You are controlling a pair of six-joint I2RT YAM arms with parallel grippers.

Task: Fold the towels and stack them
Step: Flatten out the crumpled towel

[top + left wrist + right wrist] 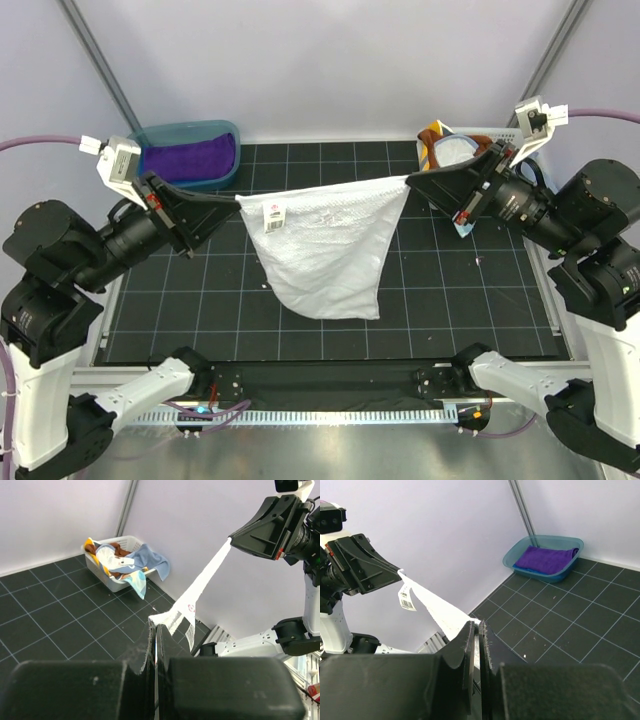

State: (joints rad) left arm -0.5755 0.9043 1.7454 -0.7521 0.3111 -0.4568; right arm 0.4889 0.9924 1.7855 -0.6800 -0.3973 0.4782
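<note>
As it hangs, white towel (pixel 325 245) spans left-right.

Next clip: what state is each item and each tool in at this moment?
white towel: unfolded, lifted, top edge stretched between both tools, lower part hanging loose.
left tool: shut on one corner of the white towel.
right tool: shut on the opposite corner.
purple towel: folded, lying in the teal tub.
teal tub: holding the purple towel.
white basket: holding crumpled cloths.
light blue towel: unfolded, draped over the basket rim.

Basket (pixel 478 132) half hidden behind right arm (pixel 520 205), tag (pixel 273 213) print on white towel (pixel 330 250) unreadable
</note>
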